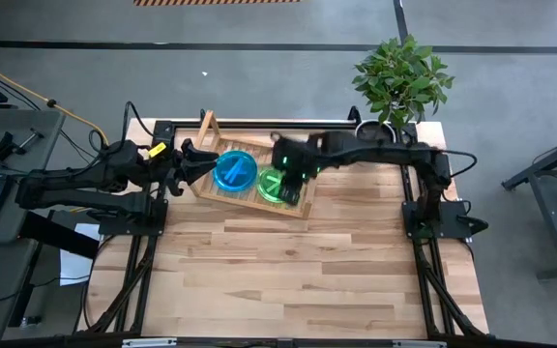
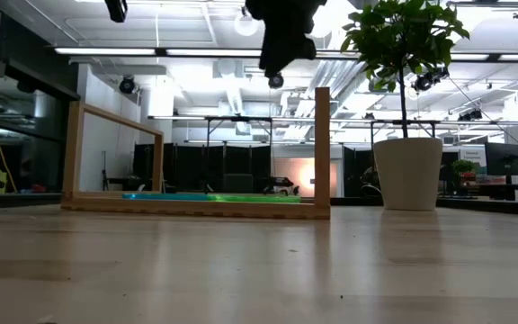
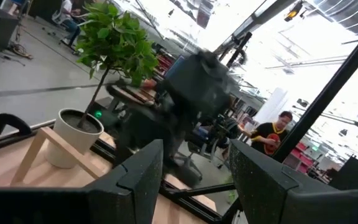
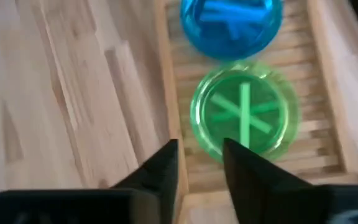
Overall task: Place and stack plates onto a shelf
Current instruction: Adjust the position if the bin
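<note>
Right gripper [image 4: 199, 163]: hangs above the green plate [image 4: 244, 112], fingers parted, nothing between them.
Left gripper [image 3: 194, 174]: waits at the shelf's [image 1: 301, 208] end nearest it, fingers spread, empty.
Plates: green one and blue plate [image 4: 230, 23] lie flat, side by side, on the shelf's slats.
Handling: likely light, stiff, slick plastic; a pinch on the raised rim looks safest.
Orientation: round, so no long axis; faces up, molded marks showing.

Blue plate [image 4: 232, 25] cut off by picture's edge.
</note>
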### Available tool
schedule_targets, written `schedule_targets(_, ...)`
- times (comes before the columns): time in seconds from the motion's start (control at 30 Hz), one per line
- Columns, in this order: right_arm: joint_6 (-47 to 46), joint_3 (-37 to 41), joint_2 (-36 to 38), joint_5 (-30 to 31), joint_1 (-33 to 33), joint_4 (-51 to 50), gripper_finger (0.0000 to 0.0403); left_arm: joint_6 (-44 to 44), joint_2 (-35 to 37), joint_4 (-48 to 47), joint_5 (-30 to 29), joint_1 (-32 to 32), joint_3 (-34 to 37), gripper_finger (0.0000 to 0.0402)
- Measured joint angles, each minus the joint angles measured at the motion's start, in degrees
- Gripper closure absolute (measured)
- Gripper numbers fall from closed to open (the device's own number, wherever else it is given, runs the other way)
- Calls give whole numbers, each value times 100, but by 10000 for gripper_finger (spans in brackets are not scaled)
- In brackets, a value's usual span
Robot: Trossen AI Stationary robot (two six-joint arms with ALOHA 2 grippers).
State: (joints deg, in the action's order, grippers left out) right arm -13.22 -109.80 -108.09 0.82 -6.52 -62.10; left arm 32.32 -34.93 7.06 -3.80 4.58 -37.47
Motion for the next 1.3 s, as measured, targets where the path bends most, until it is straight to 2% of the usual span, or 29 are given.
schedule_targets(0.17, -381, 7, -175, 592, 292, -362, 390, 0, -46, 5, -22, 0, -4, 229)
schedule_targets(0.37, -885, 7, -415, 904, 468, -968, 400, 1, -122, -14, -181, 0, -2, 229)
schedule_targets(0.57, -928, 7, -560, 971, 693, -1047, 401, 42, -199, -23, -202, -1, 0, 229)
schedule_targets(0.83, -923, 4, -654, 1119, 1020, -1680, 402, 47, -288, 18, -205, 0, 0, 229)
schedule_targets(1.1, -531, 4, -654, 1605, 1256, -2758, 403, 46, -320, 17, -304, 0, 0, 229)
schedule_targets(1.3, -135, 6, -590, 1883, 1235, -2800, 403, 59, -318, 11, -322, 2, 0, 229)
